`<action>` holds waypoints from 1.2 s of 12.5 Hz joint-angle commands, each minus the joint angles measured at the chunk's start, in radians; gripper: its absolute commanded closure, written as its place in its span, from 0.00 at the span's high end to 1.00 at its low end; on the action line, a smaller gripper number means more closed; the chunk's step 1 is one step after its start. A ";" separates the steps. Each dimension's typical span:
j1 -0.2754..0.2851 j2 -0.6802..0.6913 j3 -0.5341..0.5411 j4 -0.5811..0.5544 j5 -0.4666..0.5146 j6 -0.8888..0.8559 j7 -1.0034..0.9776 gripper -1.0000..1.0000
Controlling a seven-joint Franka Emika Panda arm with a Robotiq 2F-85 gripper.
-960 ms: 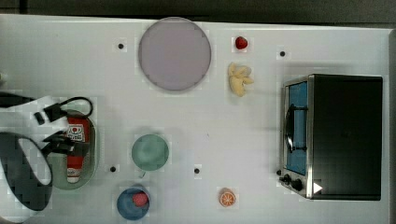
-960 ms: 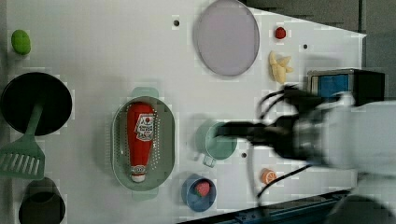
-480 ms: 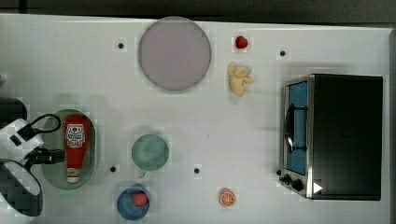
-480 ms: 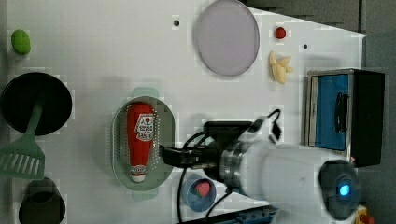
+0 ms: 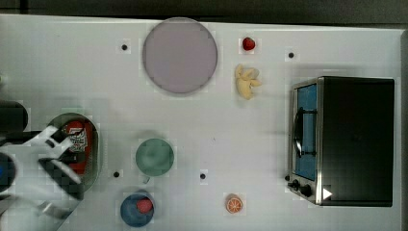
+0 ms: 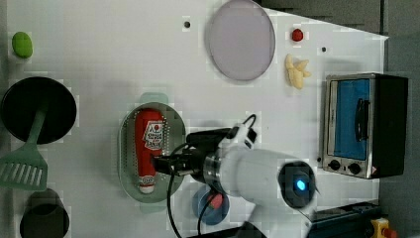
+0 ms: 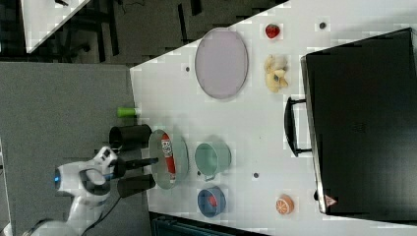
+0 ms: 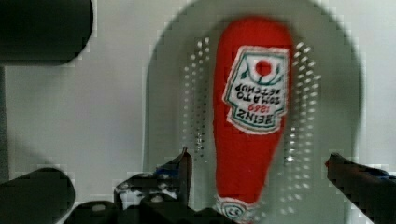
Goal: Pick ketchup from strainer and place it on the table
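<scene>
While the ketchup bottle [image 8: 250, 116] lies flat on its side in the strainer [image 6: 128, 163], its long axis runs along the basin's own length, white cap at one end and rounded red base at the other. The gripper [image 8: 259, 170] hangs directly over the tapering neck end with its fingers spread wide and grasping nothing; in the wrist view one finger stands on each side of the bottle, apart from it, so the opening lies across the long axis. That crossing is what a grasp depends on, I judge: a straight descent should put the narrow neck between the fingers.

From the left view, the black fingers [image 6: 168, 163] reach in from the strainer's side over the lower half of the bottle, near the cap. From the top view, the arm covers the cap end and part of the middle of the bottle [image 5: 77, 137], leaving the label end exposed. From the right view, the strainer [image 7: 179, 162] sits near the table [image 7: 255, 123] edge, to the right of two dark cups, with the green mug [image 7: 212, 158] just beside it.
</scene>
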State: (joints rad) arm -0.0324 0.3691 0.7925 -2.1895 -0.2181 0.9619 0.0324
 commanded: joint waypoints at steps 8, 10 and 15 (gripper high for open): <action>0.058 0.262 -0.101 0.035 -0.052 0.185 0.067 1.00; 0.095 0.281 -0.141 0.053 -0.052 0.185 0.067 1.00; 0.143 0.278 -0.183 0.069 -0.051 0.196 0.067 0.60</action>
State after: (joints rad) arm 0.0751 0.6577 0.6035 -2.1504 -0.2761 1.1641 0.0515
